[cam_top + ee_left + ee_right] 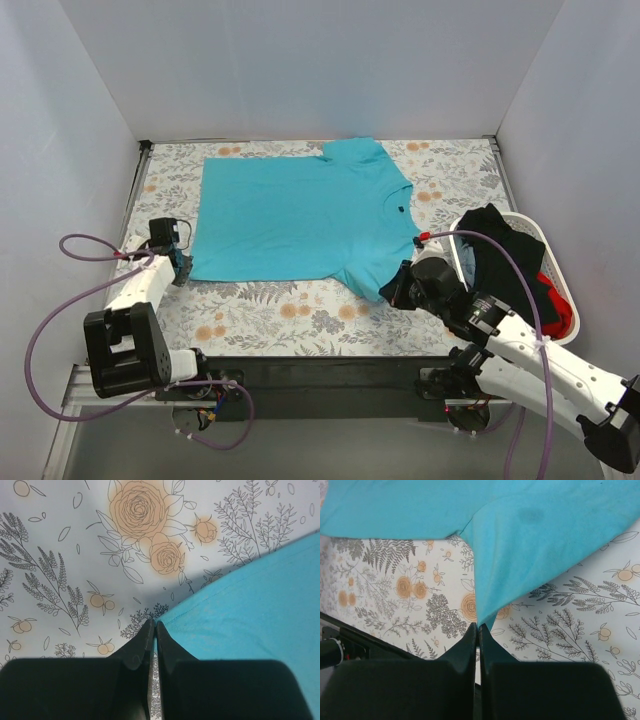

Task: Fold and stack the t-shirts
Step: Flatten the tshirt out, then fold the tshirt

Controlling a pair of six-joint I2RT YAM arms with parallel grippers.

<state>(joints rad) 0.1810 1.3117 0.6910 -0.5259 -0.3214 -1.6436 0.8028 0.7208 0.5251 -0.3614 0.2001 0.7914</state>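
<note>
The teal shirt [290, 225] is lying flat and spread out on the flowery cloth [300, 315]. Its neck is pointing toward the basket [556, 262] on the right. No fold is showing in it, so the folding is only just starting.

The left gripper [153, 626] is sitting at the near left corner of the shirt's bottom edge. Its jaws are nearly shut with a small gap. It seems to be pinching that corner, but the fingers are hiding the very edge, so I am not sure.

The right gripper [478, 626] is sitting at the tip of the near sleeve [375, 275]. Its jaws are squeezed together, and the sleeve tip is running right in between them.

I am thinking the next move is lifting the near edge and carrying it over to the far side. Both arms need to be rising and moving together, so the cloth is not bunching or slipping out.

I am counting one teal shirt on the cloth and one basket. One black shirt [500, 250] and one red shirt [553, 310] are showing in the basket. Two grippers are working.
</note>
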